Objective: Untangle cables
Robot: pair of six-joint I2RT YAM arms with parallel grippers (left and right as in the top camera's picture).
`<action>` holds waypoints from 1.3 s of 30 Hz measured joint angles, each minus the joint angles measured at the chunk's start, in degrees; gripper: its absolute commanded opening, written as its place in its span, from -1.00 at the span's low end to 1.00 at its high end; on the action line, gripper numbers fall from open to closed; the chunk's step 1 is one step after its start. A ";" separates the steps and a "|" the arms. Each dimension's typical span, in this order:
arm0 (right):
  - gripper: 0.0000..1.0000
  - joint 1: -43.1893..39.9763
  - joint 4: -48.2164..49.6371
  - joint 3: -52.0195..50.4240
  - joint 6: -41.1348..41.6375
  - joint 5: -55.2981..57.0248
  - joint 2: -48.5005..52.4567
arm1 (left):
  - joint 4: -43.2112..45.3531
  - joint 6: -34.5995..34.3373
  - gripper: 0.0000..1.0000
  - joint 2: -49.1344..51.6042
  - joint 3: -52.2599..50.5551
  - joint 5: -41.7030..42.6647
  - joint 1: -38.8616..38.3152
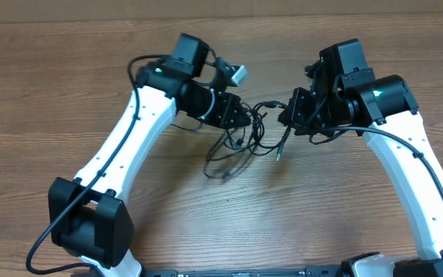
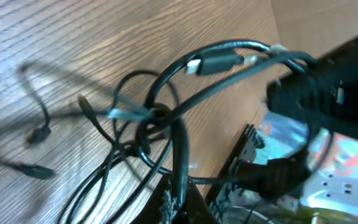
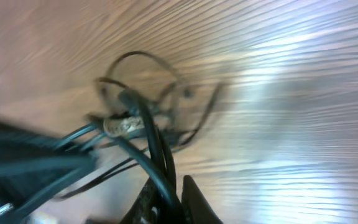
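Observation:
The cables (image 1: 241,138) are thin black cords in a tangle, lifted between the two arms at mid table, with loose loops and plug ends hanging above the wood. My left gripper (image 1: 246,117) is shut on a strand at the tangle's left; the left wrist view shows the cord (image 2: 180,155) pinched in its jaws (image 2: 182,202). My right gripper (image 1: 287,115) is shut on strands at the tangle's right; the right wrist view shows cords (image 3: 157,149) running into its jaws (image 3: 173,199). The two grippers are close together.
The wooden table (image 1: 68,77) lies around the arms. A loose plug end (image 1: 279,151) hangs below the right gripper. The right arm's black body (image 2: 328,93) fills the right of the left wrist view.

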 measured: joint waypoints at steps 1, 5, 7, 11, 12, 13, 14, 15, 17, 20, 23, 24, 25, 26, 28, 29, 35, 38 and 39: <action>-0.81 0.15 -0.13 0.00 1.01 2.86 0.00 | -0.50 0.00 -0.92 -0.13 0.00 0.66 0.81; -0.78 0.24 -0.57 0.00 2.97 8.48 0.00 | -2.36 0.02 -0.92 -1.44 0.00 1.60 2.80; -0.78 0.26 -1.20 0.00 3.48 10.12 0.02 | -3.13 0.07 -0.92 -2.47 0.00 1.88 3.61; -0.66 0.22 -2.78 0.00 4.17 14.21 1.03 | -3.85 0.20 -0.91 -4.72 0.00 1.73 5.22; -0.61 0.09 -2.84 -0.11 4.28 15.17 1.60 | -3.93 0.20 -0.92 -5.35 0.00 1.57 5.90; -0.57 0.07 -2.69 -0.50 4.46 15.98 2.14 | -3.98 0.20 -0.92 -6.19 0.00 1.51 6.88; -0.57 0.04 -2.62 -1.31 4.59 16.94 2.75 | -3.98 0.20 -0.92 -6.91 0.00 1.38 7.78; -0.56 0.07 -2.60 -2.01 4.61 17.40 3.15 | -4.02 0.20 -0.92 -7.56 0.00 1.29 8.70; -0.53 0.04 -1.01 -4.74 4.55 18.12 4.04 | -4.13 0.20 -0.92 -9.29 0.00 1.11 10.95; -0.41 0.04 2.89 -6.08 2.08 14.93 4.31 | -5.16 0.20 -0.92 -10.23 0.00 1.18 11.98; -0.29 0.07 6.95 -6.08 -2.19 8.22 4.31 | -5.75 0.20 -0.92 -10.32 0.00 1.18 11.93; -0.24 0.09 8.33 -6.08 -3.80 5.29 4.28 | -5.77 0.17 -0.92 -10.32 0.00 1.18 11.93; -0.19 0.09 9.07 -6.03 -4.92 3.39 4.24 | -5.77 0.17 -0.91 -10.32 0.00 1.18 11.93; -0.08 0.24 9.64 -6.01 -6.14 1.25 3.96 | -5.77 0.11 -0.92 -10.32 0.00 1.20 11.96; 0.12 0.52 9.99 -5.68 -7.82 -1.18 3.08 | -5.77 -0.07 -0.92 -10.32 0.00 1.18 11.96; 0.20 0.81 10.16 -5.29 -8.72 -2.25 2.25 | -5.77 -0.20 -0.92 -10.32 0.00 1.20 11.96; 0.46 1.68 11.91 -2.51 -11.21 -5.73 -4.63 | -7.17 -0.24 -0.92 -10.32 0.00 1.55 11.93; 0.45 1.68 11.96 -1.86 -12.76 -7.37 -5.68 | -7.89 -0.22 -0.92 -10.32 0.00 2.19 11.93; 0.45 1.68 11.89 -1.86 -13.38 -8.00 -5.46 | -8.13 -0.22 -0.92 -10.32 0.00 2.45 11.87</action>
